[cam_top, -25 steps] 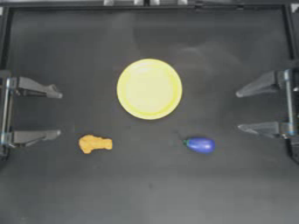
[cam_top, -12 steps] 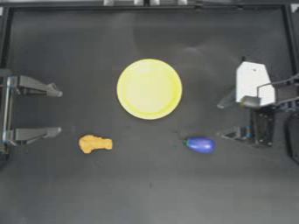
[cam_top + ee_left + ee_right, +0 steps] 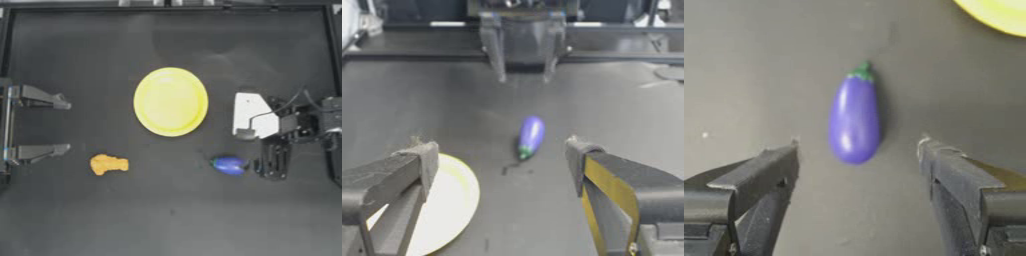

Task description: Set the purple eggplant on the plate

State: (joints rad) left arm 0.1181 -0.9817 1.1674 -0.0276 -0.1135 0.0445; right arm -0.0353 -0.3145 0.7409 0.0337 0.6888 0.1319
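The purple eggplant (image 3: 229,165) lies on the dark table in front of and to the right of the yellow plate (image 3: 170,101), with its green stem pointing left. My right gripper (image 3: 265,161) hovers just right of it, open. In the right wrist view the eggplant (image 3: 855,120) lies between and slightly ahead of the spread jaws of the right gripper (image 3: 859,146), untouched, and the plate's rim (image 3: 998,15) shows at a corner. My left gripper (image 3: 63,125) is parked open at the left edge. Its wrist view shows the eggplant (image 3: 531,136) and the plate (image 3: 452,205).
An orange-yellow lumpy food piece (image 3: 109,163) lies at the front left, well apart from the eggplant. The right arm's white wrist housing (image 3: 252,116) hangs between the plate and the right edge. The table frame runs along the back and sides.
The right arm has swung in from the right edge toward the eggplant and now stands just beside it. The left arm, plate, eggplant and orange piece have not moved.
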